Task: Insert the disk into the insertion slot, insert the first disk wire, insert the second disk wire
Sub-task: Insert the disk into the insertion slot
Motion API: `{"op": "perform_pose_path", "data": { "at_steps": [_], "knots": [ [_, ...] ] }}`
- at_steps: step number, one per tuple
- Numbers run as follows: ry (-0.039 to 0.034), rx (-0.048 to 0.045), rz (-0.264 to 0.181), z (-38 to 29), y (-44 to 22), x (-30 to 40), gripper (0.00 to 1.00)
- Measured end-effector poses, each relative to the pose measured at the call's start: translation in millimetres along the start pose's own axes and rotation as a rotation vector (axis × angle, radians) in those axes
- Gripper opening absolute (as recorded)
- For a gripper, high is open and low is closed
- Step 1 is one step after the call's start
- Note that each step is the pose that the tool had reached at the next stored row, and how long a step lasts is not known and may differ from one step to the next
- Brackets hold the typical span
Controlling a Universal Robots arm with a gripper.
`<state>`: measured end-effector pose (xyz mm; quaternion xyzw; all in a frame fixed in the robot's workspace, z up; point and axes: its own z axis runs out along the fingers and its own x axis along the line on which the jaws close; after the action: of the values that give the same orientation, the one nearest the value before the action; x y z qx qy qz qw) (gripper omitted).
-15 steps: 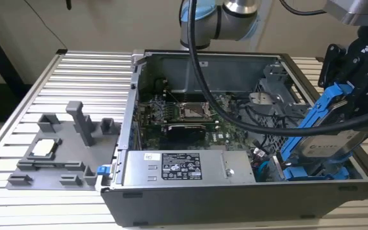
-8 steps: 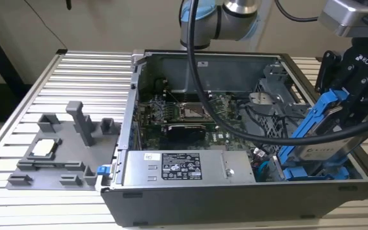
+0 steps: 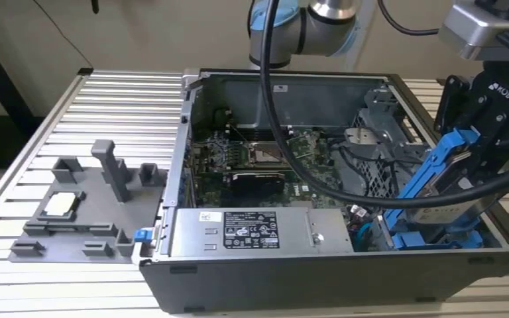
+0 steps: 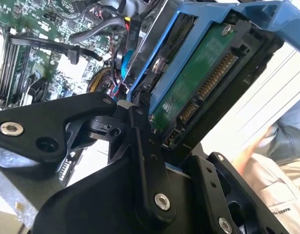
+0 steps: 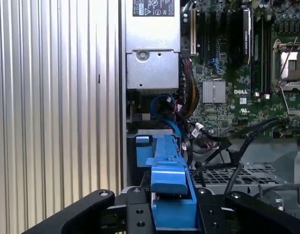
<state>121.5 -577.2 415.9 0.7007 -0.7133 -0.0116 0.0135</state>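
The open computer case (image 3: 236, 285) stands on the ribbed metal table (image 3: 122, 99). Inside it are a green motherboard (image 3: 254, 159) in the middle, a grey labelled power-supply box (image 3: 246, 232) along the near wall, and a blue bay (image 3: 431, 240) in the corner at the exterior view's right. Over that bay the gripper (image 3: 477, 136) is clamped on the disk (image 3: 424, 173), which is tilted in its blue frame with its lower end down in the case. Whether that end touches the bay is hard to tell. In the second wrist view the disk's green circuit side (image 4: 203, 83) with its connector pins faces the camera between the black fingers (image 4: 145, 146). On the table at the exterior view's left lies a grey fixture (image 3: 87, 205), close beside the case.
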Motion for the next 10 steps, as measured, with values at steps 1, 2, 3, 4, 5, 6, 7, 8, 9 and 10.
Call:
{"op": "perform_pose_path", "data": {
  "at_steps": [1, 2, 3, 4, 5, 6, 7, 8, 9, 10],
  "knots": [
    [-0.0006, 0.0001, 0.000, 0.5, -0.2, 0.0, 0.33],
    [-0.0013, 0.0003, 0.000, 0.9, -0.4, 0.0, 0.33],
    [-0.0022, 0.0003, 0.000, 1.3, -0.6, 0.0, 0.33],
    [-0.0034, 0.0005, -0.001, 1.7, -0.8, 0.0, 0.33],
    [-0.0045, 0.0005, -0.001, 2.1, -1.1, 0.0, 0.33],
    [-0.0059, 0.0006, -0.001, 2.5, -1.3, 0.0, 0.33],
    [-0.0071, 0.0007, -0.001, 3.0, -1.5, 0.0, 0.33],
    [-0.0082, 0.0009, -0.001, 3.5, -1.6, -0.1, 0.33],
    [-0.0088, 0.0010, -0.001, 4.2, -1.8, -0.1, 0.33],
    [-0.0089, 0.0011, -0.001, 5.1, -1.9, -0.1, 0.33]
  ]
}}
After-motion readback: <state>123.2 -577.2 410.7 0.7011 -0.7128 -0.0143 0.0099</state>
